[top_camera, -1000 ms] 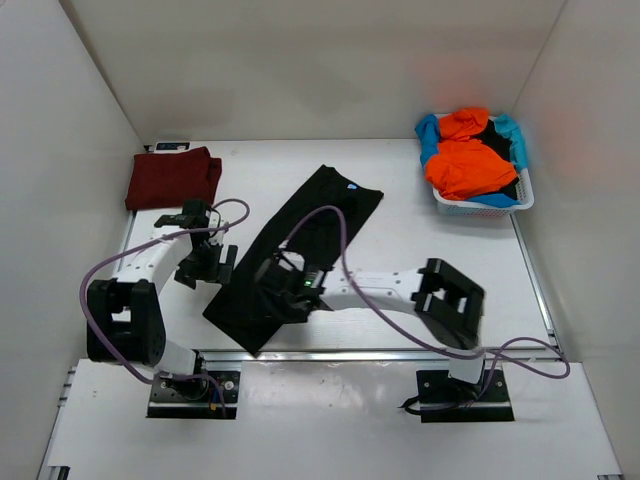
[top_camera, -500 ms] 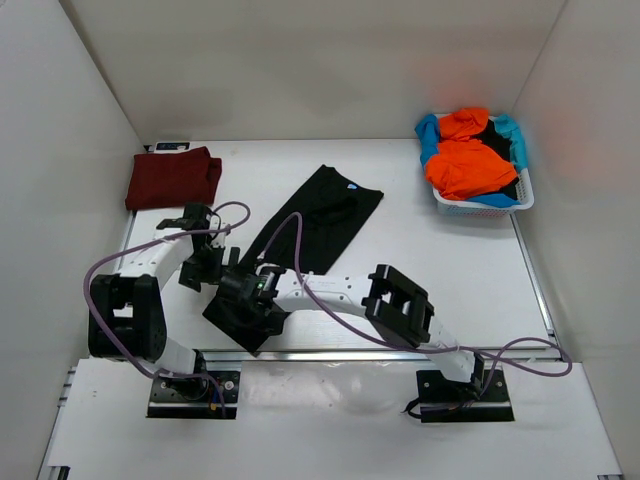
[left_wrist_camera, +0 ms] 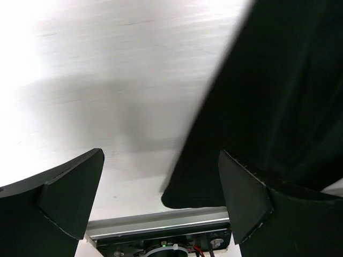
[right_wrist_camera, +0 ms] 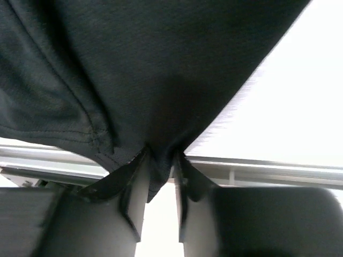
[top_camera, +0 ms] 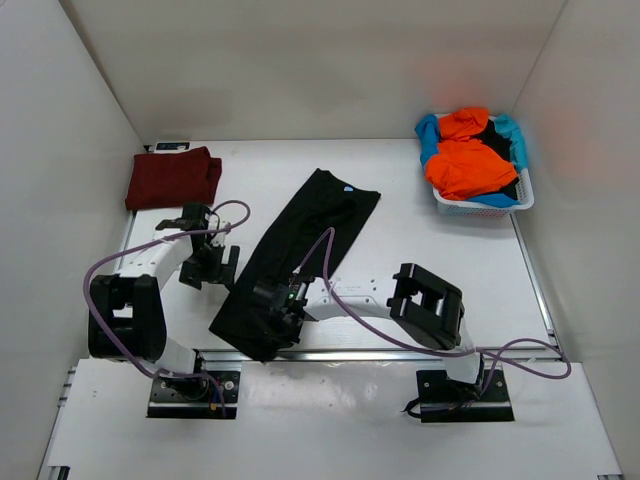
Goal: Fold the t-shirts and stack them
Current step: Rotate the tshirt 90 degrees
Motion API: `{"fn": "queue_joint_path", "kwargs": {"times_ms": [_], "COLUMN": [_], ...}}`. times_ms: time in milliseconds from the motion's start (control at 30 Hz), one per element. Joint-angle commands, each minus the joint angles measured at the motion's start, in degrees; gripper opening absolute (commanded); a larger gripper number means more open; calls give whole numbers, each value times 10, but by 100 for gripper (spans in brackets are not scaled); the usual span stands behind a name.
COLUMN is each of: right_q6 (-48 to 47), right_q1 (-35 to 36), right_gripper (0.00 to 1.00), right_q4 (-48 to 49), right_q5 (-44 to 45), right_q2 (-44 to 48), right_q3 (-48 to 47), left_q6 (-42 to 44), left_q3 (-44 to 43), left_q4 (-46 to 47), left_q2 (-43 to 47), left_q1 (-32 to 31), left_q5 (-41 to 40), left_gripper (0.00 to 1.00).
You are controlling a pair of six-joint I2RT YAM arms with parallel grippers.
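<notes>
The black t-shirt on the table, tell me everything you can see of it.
The black t-shirt is soft matte knit, folded into a long narrow strip lying diagonally on the white table, a small blue tag at its far end. Its near hemmed corner, by the table's front edge, is pinched in the right gripper. The open left gripper hangs beside its left edge.

Bright, even overhead light; glare on the white table [left_wrist_camera: 80, 43], blur at wrist-view edges.
</notes>
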State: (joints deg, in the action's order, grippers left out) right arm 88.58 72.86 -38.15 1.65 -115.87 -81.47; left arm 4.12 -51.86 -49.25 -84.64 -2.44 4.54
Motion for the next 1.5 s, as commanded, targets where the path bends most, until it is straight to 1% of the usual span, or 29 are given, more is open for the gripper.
{"fn": "queue_joint_path", "kwargs": {"times_ms": [0,33,67,167,233,300,367,433,500,567,600,667,733,800,833,867,900,1000,1100,1167,1233,1300,1400,1433,1467], "right_q6": [-8,-12,-20,-40,-51,-65,-74,-82,-119,-151,-155,-205,-226,-233,-239,-241,-246,-272,-299,-304,-304,-301,-288,-283,-278], "right_q1": [-10,-14,-23,-62,-87,-108,-139,-158,-189,-209,-221,-231,-222,-213,-206,-198,-192,-171,-153,-156,-156,-163,-163,-165,-164], "right_gripper": [16,5,0,0,1,0,0,0,0,0,10,40,52,56,56,55,51,45,39,40,40,40,41,42,42], "right_q4": [-62,-76,-82,-80,-60,-54,-48,-38,3,20,19,48,48,16,11,11,19,50,72,84,91,88,78,82,84], "right_q5": [48,54,65,85,92,110,121,127,118,108,104,88,92,115,114,119,121,103,82,67,59,52,49,49,45], "right_q2": [-3,4,16,65,102,137,183,221,266,296,313,353,385,414,435,453,466,455,386,349,329,313,318,326,332], "right_q3": [17,19,31,89,144,180,211,259,298,341,357,381,389,384,384,384,382,356,310,283,277,274,294,302,318], "left_q6": [22,22,28,32,30,26,24,23,26,31,33,36,41,43,43,43,45,54,64,75,75,74,76,78,70], "left_q3": [-3,-10,-16,-33,-40,-47,-50,-54,-56,-55,-61,-66,-62,-66,-62,-59,-55,-36,-12,6,14,26,37,41,46], "left_q4": [0,0,-1,1,0,-1,-3,-6,-8,-8,-6,-12,-14,-19,-22,-24,-27,-24,-14,-4,6,17,17,19,23], "left_q2": [31,35,45,61,63,49,34,18,-3,-15,-18,-18,-15,-6,-2,0,4,22,67,93,111,112,119,127,130], "left_q1": [-28,-41,-55,-105,-115,-114,-113,-114,-115,-130,-136,-155,-167,-177,-184,-187,-192,-197,-220,-228,-235,-240,-248,-260,-282], "left_q5": [40,44,50,50,59,83,90,110,126,143,146,151,161,174,180,183,188,183,155,152,158,147,156,171,180], "left_gripper": [99,99,98,99,99,99,98,98,99,99,98,99,99,99,98,99,99,97,94,92,91,91,91,90,91]}}
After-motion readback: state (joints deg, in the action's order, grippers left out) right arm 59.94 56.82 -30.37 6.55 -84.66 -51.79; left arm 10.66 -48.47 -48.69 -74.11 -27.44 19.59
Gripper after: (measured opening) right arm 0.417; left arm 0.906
